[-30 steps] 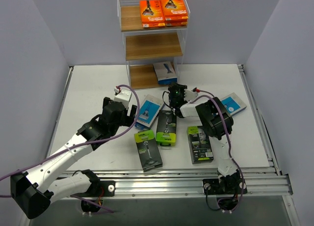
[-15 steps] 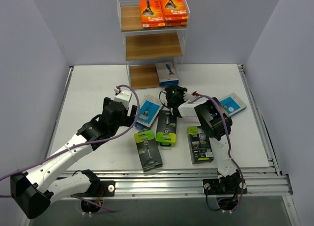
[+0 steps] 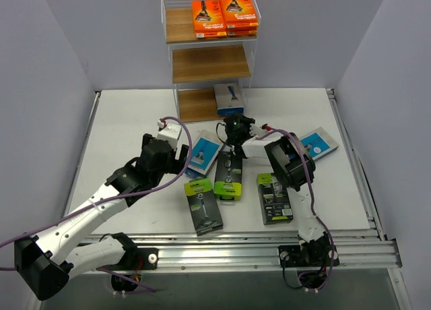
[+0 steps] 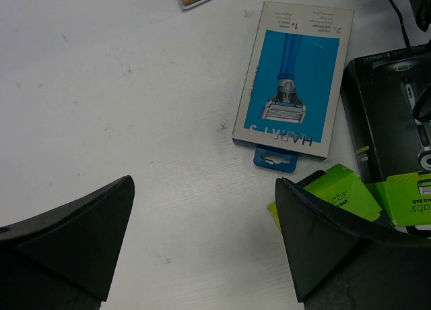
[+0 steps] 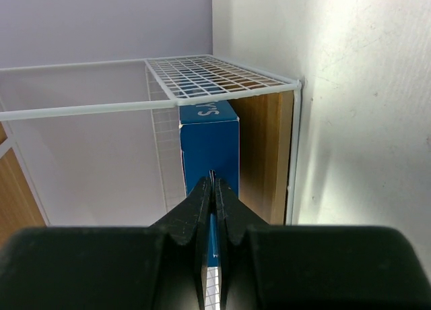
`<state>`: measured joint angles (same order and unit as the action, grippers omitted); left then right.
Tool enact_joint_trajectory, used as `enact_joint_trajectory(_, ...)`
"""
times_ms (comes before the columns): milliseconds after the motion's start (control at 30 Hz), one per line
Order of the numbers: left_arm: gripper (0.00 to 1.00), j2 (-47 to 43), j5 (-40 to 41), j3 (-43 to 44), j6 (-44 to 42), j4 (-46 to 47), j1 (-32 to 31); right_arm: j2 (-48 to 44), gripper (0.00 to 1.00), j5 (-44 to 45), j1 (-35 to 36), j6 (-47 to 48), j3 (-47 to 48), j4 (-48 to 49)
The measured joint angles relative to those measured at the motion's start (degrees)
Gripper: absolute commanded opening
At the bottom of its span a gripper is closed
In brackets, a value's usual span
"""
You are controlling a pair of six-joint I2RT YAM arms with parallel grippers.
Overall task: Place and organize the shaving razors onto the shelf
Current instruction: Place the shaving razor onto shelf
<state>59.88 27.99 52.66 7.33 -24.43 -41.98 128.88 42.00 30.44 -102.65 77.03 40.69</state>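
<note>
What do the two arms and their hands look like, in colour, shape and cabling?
Both arms have white links and black joint housings. A purple cable loops along the left arm; another follows the right arm. The left hand and right hand have matte black, wedge-shaped fingers.

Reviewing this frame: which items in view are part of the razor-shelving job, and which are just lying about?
Job:
- white-wire shelf with wooden boards
- orange razor packs on its top tier
- blue-and-white razor pack on its bottom tier
- two blue-and-white packs on the white table
- three black, lime-topped packs, also there

Not the job's:
- purple cables
- aluminium rail at the near edge
</note>
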Motion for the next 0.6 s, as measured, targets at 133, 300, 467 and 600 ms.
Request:
enact_joint_trajectory(133, 0.94, 0.0, 0.0, 0.0, 0.0, 0.0, -0.1, 1.5, 0.00, -0.4, -0.1, 0.0, 1.0, 0.0)
enact_joint_trajectory(300, 0.95, 0.0, 0.0, 0.0, 0.0, 0.0, -0.3, 3.2, 0.01, -1.0, -0.1, -0.3, 1.2, 0.0)
enact_joint_trajectory(467, 0.94, 0.0, 0.0, 0.0, 0.0, 0.0, -0.3, 3.3, 0.09, -1.7, -0.6, -0.9, 1.2, 0.6)
enact_joint_trajectory(600, 0.95, 0.0, 0.0, 0.0, 0.0, 0.0, -0.3, 3.3, 0.20, -2.1, -1.1, -0.7, 1.2, 1.1)
